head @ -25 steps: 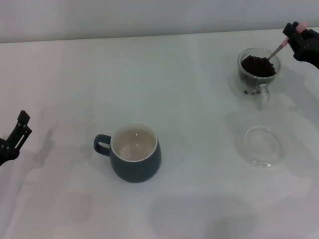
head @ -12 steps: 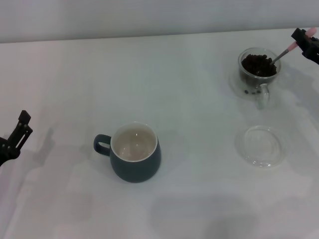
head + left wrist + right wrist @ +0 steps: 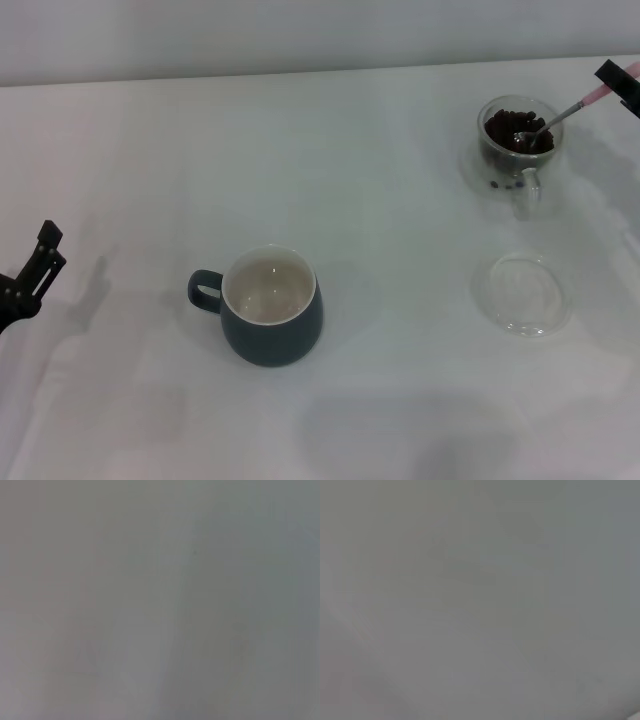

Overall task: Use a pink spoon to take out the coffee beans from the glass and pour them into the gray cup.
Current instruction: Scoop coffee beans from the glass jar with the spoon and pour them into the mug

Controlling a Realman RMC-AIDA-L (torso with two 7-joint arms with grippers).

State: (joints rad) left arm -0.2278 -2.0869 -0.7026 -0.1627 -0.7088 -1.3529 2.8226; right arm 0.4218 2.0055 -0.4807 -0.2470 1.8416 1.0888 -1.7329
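The clear glass (image 3: 519, 142) stands at the far right of the table, filled with dark coffee beans (image 3: 506, 128). The pink spoon (image 3: 572, 109) slants into it, its metal bowl resting on the beans and its pink handle rising toward the right edge. My right gripper (image 3: 622, 78) is shut on the handle's end, mostly cut off by the view's edge. The gray cup (image 3: 268, 304) stands near the table's middle, its cream inside bare, handle pointing left. My left gripper (image 3: 28, 277) is parked at the left edge.
A flat clear glass dish (image 3: 522, 292) lies on the white table (image 3: 380, 220), in front of the glass. Both wrist views show only blank grey surface.
My right gripper has drawn away to the right, almost leaving the view. The spoon has tilted flatter, its bowl lifted from deep in the beans to their surface. The left arm has not moved.
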